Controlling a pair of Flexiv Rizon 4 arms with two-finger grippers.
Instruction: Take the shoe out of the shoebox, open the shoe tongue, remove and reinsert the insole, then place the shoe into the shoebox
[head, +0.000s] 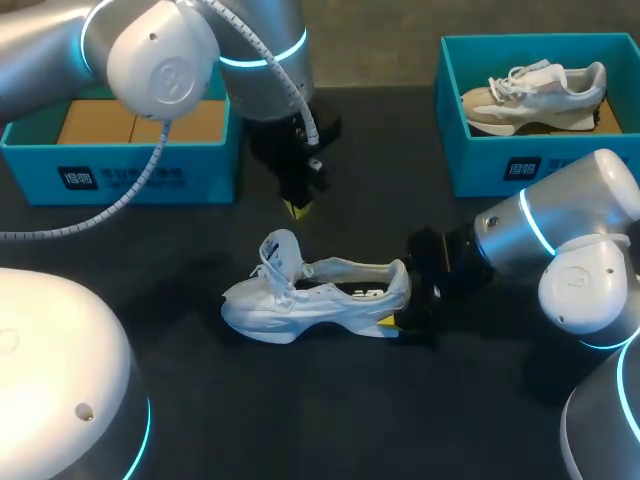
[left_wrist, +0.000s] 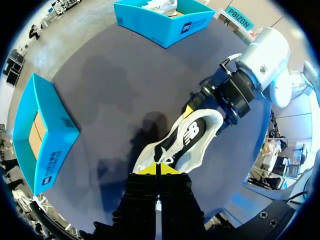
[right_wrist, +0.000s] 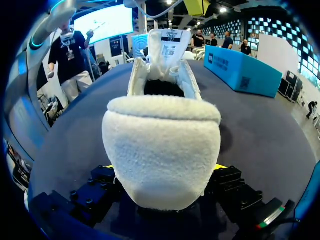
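Across dark tabletop (head: 330, 420), from the head camera, found white shoe (head: 320, 300) standing on its sole, right gripper (head: 397, 322) at its heel (head: 400, 285), left gripper (head: 298, 207) hanging just beyond the raised tongue (head: 281, 248). From left wrist, saw jaws pressed together, holding nothing, shoe just ahead. From right wrist, saw jaws clenched on the fuzzy heel from both sides.

right tool (right_wrist: 163, 167) tips: mostly behind shoe (right_wrist: 162, 142) heel | left shoebox (head: 120, 168): partly behind arm (head: 160, 50)

White shoe (head: 320, 300) sits upright, tongue raised, outside the teal shoebox (head: 120, 175).
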